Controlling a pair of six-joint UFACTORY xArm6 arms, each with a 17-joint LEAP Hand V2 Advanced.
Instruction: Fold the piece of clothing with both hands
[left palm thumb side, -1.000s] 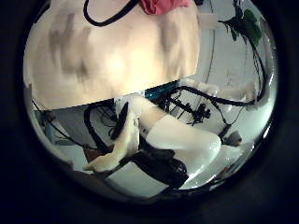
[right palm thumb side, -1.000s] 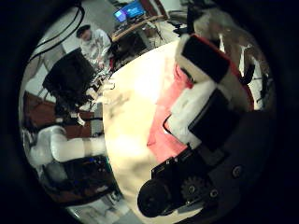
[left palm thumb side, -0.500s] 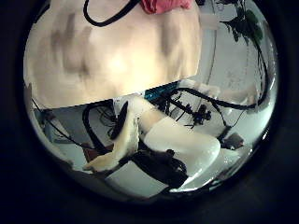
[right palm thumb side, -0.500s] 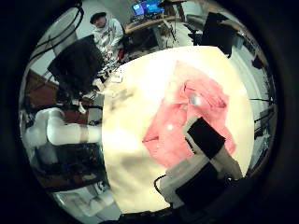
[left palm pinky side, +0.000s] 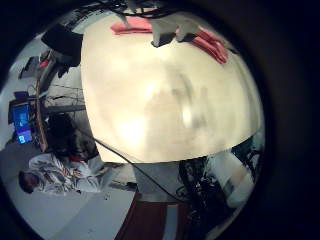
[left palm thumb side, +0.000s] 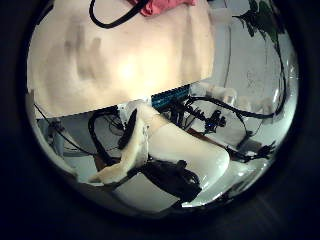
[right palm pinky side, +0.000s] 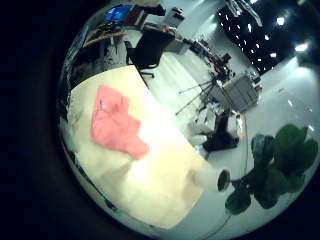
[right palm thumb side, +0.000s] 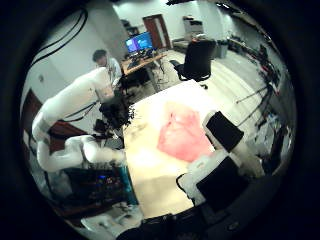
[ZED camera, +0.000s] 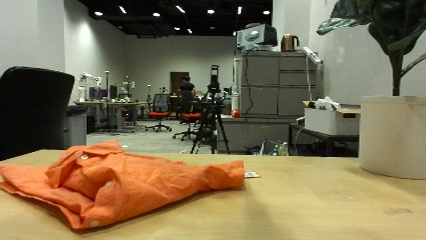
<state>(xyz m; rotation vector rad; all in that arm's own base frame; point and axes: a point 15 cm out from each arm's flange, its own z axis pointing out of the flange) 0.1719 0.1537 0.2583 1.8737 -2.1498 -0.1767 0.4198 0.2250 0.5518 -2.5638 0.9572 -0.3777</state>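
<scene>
An orange garment (ZED camera: 120, 185) lies crumpled in a loose heap on the light wooden table (ZED camera: 333, 200); neither hand shows in the outside view. The right thumb side palm view looks down from high up on the garment (right palm thumb side: 185, 135), with the right hand (right palm thumb side: 222, 165) well above it, its fingers (right palm thumb side: 222, 130) loosely extended and holding nothing. The right little finger side view shows the garment (right palm pinky side: 115, 122) near one end of the table. From the left palm, the garment (left palm pinky side: 210, 45) lies at the table's far edge, and only a strip of it (left palm thumb side: 165, 6) shows in the thumb side view. The left hand's fingers are seen.
A large white plant pot (ZED camera: 390, 135) stands on the table beyond the garment's sleeve, also seen as the pot (right palm pinky side: 207, 178). A black office chair (ZED camera: 33, 115) is behind the table. A white arm (right palm thumb side: 70, 110) stands beside the table's edge.
The right hand has risen away from the garment, which now looks much smaller below it and lies free. The left palm view has barely shifted.
</scene>
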